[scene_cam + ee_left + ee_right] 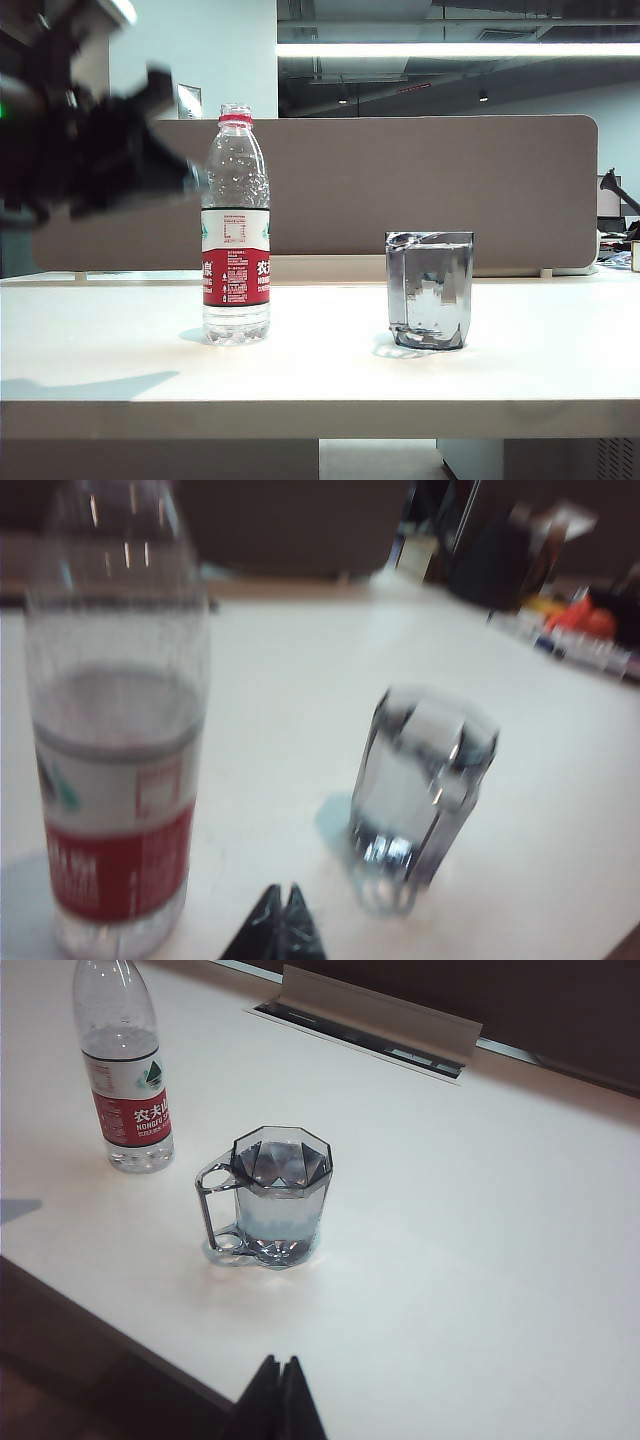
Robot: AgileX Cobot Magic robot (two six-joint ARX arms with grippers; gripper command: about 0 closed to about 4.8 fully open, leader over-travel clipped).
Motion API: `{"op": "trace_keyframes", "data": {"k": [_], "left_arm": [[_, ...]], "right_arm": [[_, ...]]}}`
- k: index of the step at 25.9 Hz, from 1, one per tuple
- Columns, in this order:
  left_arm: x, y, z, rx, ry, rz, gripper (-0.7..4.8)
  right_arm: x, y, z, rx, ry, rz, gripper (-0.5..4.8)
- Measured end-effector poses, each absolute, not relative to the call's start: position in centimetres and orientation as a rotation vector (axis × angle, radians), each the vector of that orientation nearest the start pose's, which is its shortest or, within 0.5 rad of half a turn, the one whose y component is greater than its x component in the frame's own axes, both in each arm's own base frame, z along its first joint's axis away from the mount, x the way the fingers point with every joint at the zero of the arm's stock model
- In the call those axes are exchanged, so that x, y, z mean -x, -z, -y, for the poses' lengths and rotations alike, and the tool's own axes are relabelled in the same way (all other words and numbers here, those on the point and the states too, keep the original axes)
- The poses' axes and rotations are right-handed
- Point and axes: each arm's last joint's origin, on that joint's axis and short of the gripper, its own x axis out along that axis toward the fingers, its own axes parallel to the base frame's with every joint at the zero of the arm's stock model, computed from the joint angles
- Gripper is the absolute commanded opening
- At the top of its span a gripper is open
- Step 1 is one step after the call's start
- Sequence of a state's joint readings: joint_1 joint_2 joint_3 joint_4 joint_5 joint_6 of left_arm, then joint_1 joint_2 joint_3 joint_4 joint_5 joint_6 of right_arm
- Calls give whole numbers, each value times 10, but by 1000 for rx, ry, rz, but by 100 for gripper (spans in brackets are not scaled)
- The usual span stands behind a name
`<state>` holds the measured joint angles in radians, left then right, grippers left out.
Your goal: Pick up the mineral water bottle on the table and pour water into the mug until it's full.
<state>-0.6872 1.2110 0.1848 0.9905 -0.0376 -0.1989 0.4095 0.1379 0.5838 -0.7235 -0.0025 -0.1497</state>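
Note:
The mineral water bottle [235, 230] [115, 760] [125, 1090] stands upright and uncapped on the white table [100, 350], partly filled with water. To its right stands the smoky-grey faceted mug [430, 290] [420, 790] [280, 1195], holding water [430, 305] well up its sides; its handle shows in the right wrist view. My left gripper [192, 178] [282, 895] is a dark blur in the air just left of the bottle's shoulder, shut and empty. My right gripper [281, 1362] is shut with nothing in it, above the table's front edge on the near side of the mug.
A brown-grey partition [400, 180] closes the back of the table. A cable slot with a raised flap [370, 1025] lies in the table top behind the mug. Coloured clutter [590, 630] sits at the far right end.

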Motion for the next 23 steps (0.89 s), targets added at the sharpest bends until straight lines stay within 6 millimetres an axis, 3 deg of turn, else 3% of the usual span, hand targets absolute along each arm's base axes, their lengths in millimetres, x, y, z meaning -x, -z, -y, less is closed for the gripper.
{"op": "trace_keyframes", "data": {"k": [4,9,15,23], "left_arm": [[-152,-188,120,215,640,5,-5],[-149,-210,96,234,557,109,-5],[-150,-202,58,172,354,-44,-5],[-128,-201,14,89,102,-117,-5]], "right_arm": [[-43,-273,-19,203,-429,-243,-5],[-43,-273,-19,203,-429,-243,-5],[-43,-273,-19,203,-429,-243,-5],[-43,-273,-19,203,-428,-243,-5]]}}
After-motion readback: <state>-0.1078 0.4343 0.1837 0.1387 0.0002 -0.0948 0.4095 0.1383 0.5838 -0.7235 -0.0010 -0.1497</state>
